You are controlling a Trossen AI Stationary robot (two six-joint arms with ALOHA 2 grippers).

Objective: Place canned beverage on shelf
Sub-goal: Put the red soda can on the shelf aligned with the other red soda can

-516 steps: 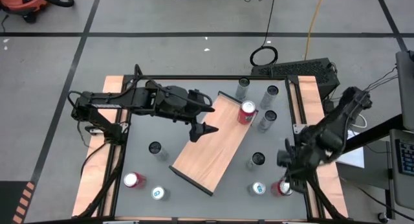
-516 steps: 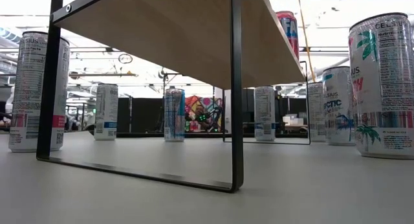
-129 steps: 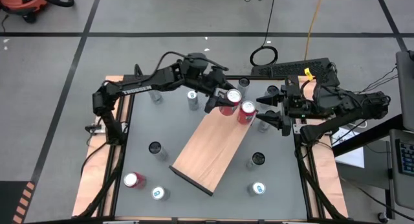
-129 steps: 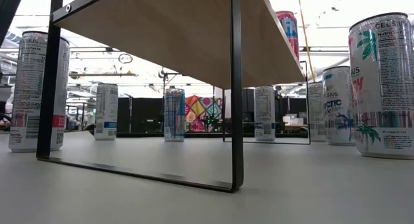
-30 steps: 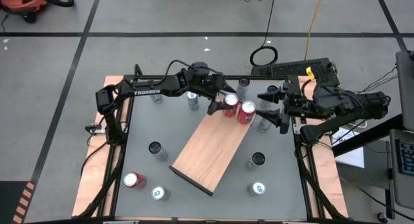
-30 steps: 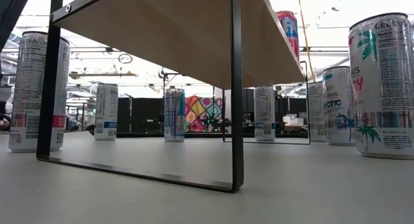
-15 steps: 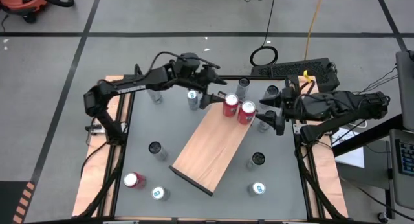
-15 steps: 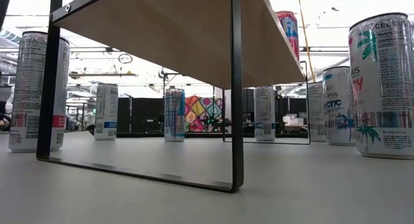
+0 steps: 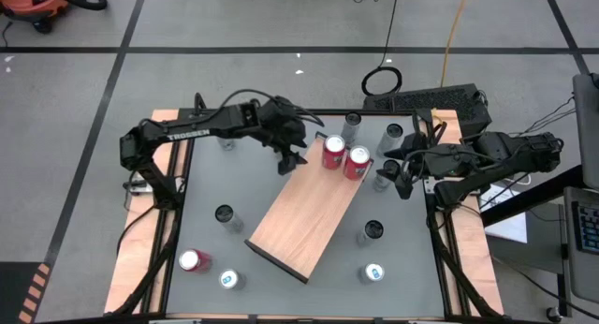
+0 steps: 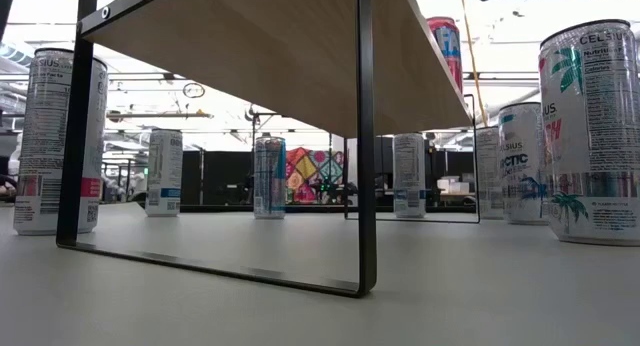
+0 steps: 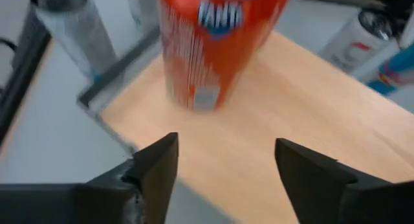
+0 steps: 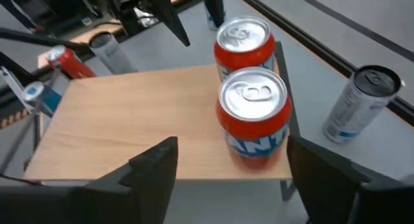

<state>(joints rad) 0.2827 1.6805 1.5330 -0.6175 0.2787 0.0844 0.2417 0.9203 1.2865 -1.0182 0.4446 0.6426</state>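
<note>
2 red cans [image 9: 344, 156] stand on the shelf [image 9: 304, 212], outside both grippers.

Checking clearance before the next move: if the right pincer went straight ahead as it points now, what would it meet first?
Probably the nearer orange can on the shelf; it stands directly ahead of the open right pincer.
</note>
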